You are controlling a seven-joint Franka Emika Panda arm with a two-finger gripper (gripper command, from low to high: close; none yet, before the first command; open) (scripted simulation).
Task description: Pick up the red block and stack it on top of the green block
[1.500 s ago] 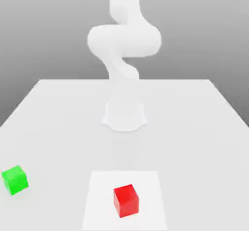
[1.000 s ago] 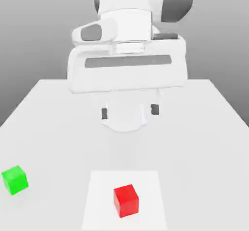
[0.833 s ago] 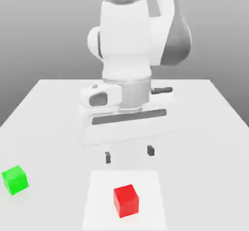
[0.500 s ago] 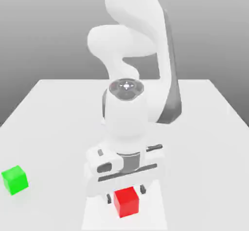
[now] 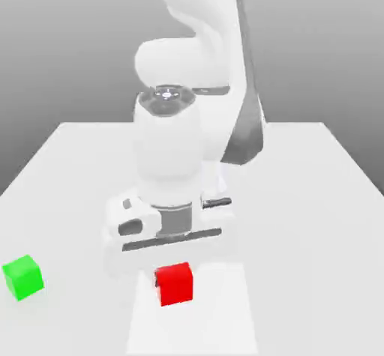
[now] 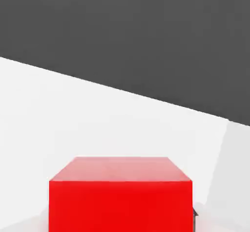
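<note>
The gripper (image 5: 174,279) pinches the red block (image 5: 176,287) between its fingers, near the white square's (image 5: 217,318) far edge. Taking twelve as the top of the exterior view, the green block (image 5: 23,278) lies at nine o'clock from the gripper, well apart, so the carry should head that way.

the exterior view is bright and washed out, the white arm (image 5: 169,145) and pale desk (image 5: 315,219) nearly merging in the glare. the backdrop fades from darker to lighter grey going up. small highlights glint on the arm's dark round cap (image 5: 166,98). in the hand view, the red block (image 6: 120,206) has a paler, softly mottled top and an evenly saturated side.
</note>
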